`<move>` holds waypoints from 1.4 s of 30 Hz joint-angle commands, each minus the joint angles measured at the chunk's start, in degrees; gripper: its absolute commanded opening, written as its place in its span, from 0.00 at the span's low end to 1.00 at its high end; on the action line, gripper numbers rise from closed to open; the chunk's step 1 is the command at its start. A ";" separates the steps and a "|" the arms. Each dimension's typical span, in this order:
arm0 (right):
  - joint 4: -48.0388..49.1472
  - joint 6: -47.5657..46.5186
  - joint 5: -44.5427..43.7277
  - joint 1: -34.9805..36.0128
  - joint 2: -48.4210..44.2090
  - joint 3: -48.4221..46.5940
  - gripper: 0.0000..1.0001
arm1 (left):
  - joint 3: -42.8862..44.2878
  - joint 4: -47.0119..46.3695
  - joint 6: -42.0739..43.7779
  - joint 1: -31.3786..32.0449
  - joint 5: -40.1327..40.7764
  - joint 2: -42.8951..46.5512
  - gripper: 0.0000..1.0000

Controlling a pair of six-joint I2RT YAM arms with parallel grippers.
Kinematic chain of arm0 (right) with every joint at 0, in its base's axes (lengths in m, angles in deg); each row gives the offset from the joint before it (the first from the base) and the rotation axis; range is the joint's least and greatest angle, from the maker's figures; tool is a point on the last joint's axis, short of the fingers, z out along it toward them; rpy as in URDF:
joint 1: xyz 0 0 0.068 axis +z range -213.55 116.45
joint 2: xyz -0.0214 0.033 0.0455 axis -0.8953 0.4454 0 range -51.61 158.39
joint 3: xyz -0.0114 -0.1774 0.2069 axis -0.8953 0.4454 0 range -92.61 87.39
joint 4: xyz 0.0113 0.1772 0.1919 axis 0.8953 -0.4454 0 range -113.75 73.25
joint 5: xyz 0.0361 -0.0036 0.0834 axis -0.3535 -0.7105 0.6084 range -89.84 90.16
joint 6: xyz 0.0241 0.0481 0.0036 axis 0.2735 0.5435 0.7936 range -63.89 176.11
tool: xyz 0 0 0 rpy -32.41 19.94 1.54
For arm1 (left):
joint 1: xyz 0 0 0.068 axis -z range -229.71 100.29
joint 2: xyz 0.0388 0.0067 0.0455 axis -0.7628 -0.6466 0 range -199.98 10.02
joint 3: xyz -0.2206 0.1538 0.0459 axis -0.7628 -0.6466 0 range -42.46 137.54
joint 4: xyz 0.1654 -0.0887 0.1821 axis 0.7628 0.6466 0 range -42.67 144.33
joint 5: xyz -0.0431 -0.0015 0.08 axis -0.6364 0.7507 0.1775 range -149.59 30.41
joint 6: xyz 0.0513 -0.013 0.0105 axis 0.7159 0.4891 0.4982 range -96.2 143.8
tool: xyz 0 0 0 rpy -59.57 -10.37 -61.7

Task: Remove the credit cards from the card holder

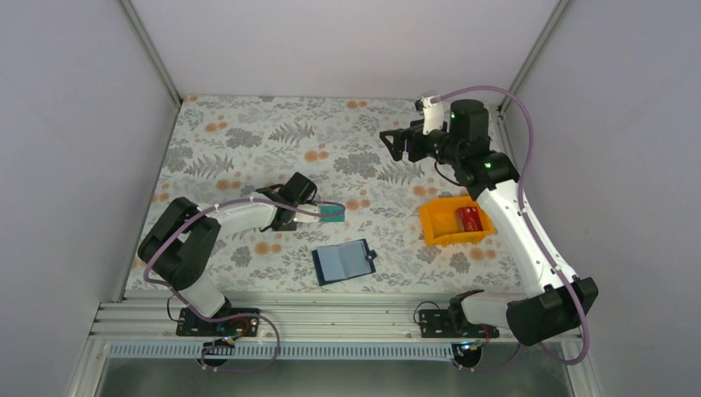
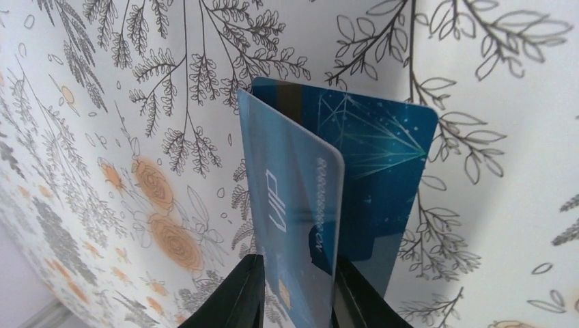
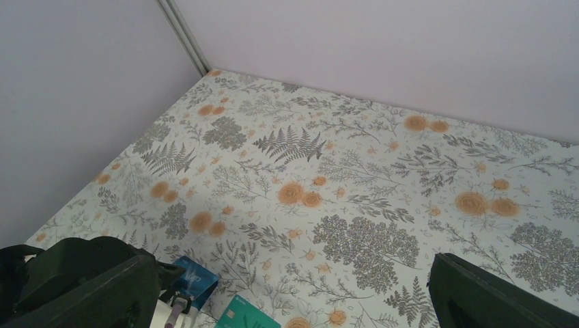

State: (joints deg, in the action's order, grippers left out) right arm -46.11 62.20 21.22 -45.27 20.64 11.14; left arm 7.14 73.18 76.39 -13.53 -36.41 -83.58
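Navy card holder lies open at lower centre, nearest the bases. Just beyond, left of centre, the left gripper, opening, has one blue credit card tilted between its fingers and another flat on the table, their long axis running straight out from its tips. One of them shows teal from above. Right of centre, an orange bin holds a red card. Farthest, upper right, the right gripper hangs spread wide, well apart from the cards.

Plain pale walls; floral tablecloth; aluminium rail at near edge.
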 commanded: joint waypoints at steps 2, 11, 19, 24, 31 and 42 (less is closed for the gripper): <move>1.51 -0.49 0.83 -0.46 -0.77 0.34 1.00 | 0.96 1.83 -0.82 0.31 -2.52 -0.31 0.29; 3.32 1.10 4.86 -1.92 -1.44 1.18 1.00 | 3.80 4.58 -1.58 0.32 -7.00 2.49 0.69; 8.98 2.38 12.27 -1.65 -4.07 9.39 0.98 | 20.41 13.40 -21.14 -3.64 -23.35 9.36 0.90; 2.20 8.23 4.10 0.84 0.58 10.63 0.90 | 20.36 13.92 -35.46 -10.71 -39.34 12.70 1.00; -8.25 17.93 -9.49 12.68 7.68 18.41 0.84 | 4.50 4.76 -58.38 -15.05 -62.65 16.38 1.00; -11.14 20.35 -6.04 22.87 14.49 25.97 0.89 | -16.06 -7.95 -81.17 -15.51 -71.46 13.43 1.00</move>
State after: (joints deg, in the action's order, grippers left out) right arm -57.45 80.76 11.80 -24.68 33.31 34.83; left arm -6.30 70.91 4.35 -28.85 -103.69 -69.00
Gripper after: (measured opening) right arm 0.930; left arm 0.999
